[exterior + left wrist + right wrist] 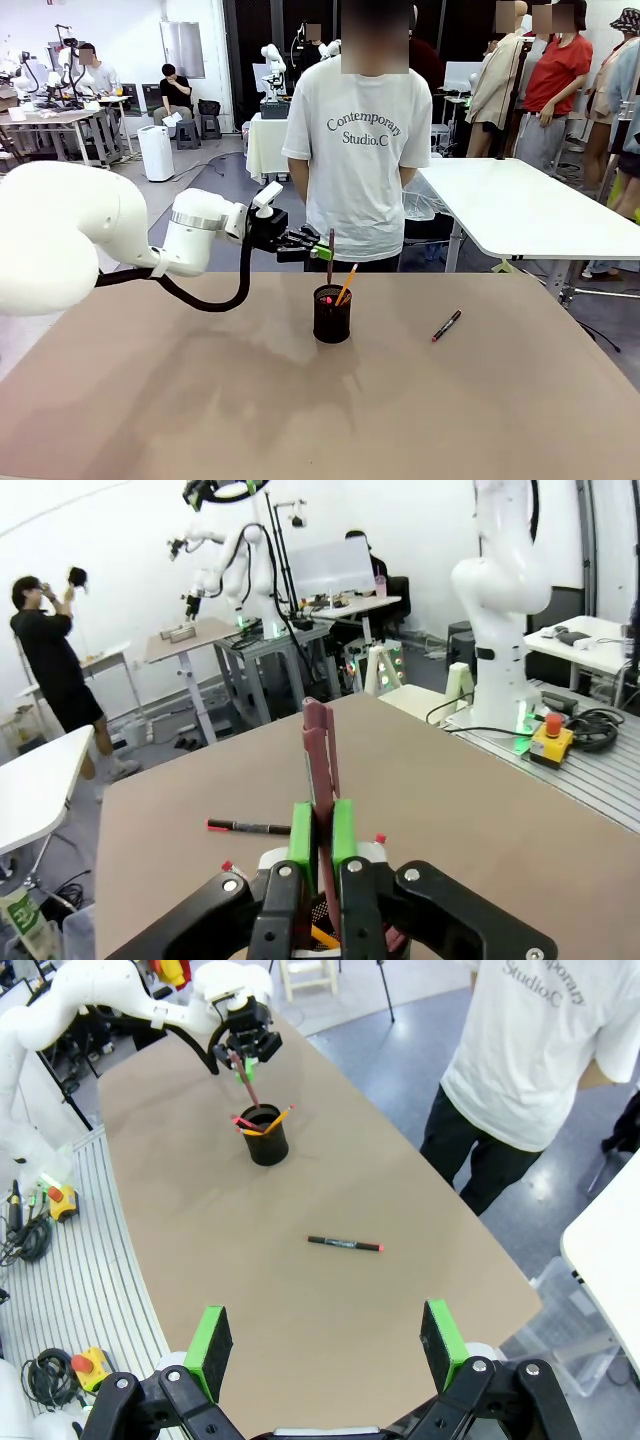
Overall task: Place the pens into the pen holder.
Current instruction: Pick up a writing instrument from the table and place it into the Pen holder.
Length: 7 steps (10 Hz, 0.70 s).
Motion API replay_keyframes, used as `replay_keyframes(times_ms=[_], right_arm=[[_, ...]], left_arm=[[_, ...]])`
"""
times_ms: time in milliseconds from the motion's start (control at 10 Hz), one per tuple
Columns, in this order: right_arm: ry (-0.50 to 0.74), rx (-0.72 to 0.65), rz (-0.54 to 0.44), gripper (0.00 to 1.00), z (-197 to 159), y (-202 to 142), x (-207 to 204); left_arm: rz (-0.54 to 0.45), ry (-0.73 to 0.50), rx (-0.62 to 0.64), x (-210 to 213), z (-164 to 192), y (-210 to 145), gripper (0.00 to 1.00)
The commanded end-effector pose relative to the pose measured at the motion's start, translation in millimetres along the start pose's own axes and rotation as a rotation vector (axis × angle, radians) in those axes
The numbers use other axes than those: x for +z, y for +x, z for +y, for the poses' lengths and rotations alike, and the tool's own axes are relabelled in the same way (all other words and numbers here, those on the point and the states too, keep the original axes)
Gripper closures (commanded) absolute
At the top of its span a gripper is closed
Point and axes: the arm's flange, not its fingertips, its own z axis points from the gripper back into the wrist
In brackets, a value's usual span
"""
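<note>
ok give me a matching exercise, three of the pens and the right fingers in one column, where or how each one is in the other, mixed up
1 brown pen
2 orange pencil
3 black pen
4 right fingers

a lying flat on the table
b open, holding nothing
c leaning in the black cup
d pinched by the left fingers, upright over the cup

Pairs: 1-d, 2-c, 3-a, 4-b

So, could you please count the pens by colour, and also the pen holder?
reddish-brown pen: 1
orange-yellow pens: 2
black pen with red ends: 1
pen holder: 1
pink-red pens: at least 1
Total: at least 6
</note>
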Motion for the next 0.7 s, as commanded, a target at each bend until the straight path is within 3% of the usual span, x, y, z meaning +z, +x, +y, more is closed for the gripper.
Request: replay_keyframes(times_ms=[0,100,200,600], right_arm=[[-0.001,0.011,-0.009,0.00,3.0,0.5,-1.1],[-0.001,0.011,-0.009,0.00,3.0,0.5,-1.1],[-0.001,0.011,-0.009,0.00,3.0,0.5,-1.1],[-0.001,0.011,-0.009,0.00,3.0,0.5,-1.1]], left_arm=[[-0.008,-0.020,0.013,8.5,10.3,-6.7,1.00],[-0.009,-0.026,0.023,9.8,9.2,-11.6,1.00],[-0.004,-0.032,0.033,9.4,8.5,-14.9,0.93],[0.015,-0.052,0.035,9.2,7.2,-9.6,0.14]])
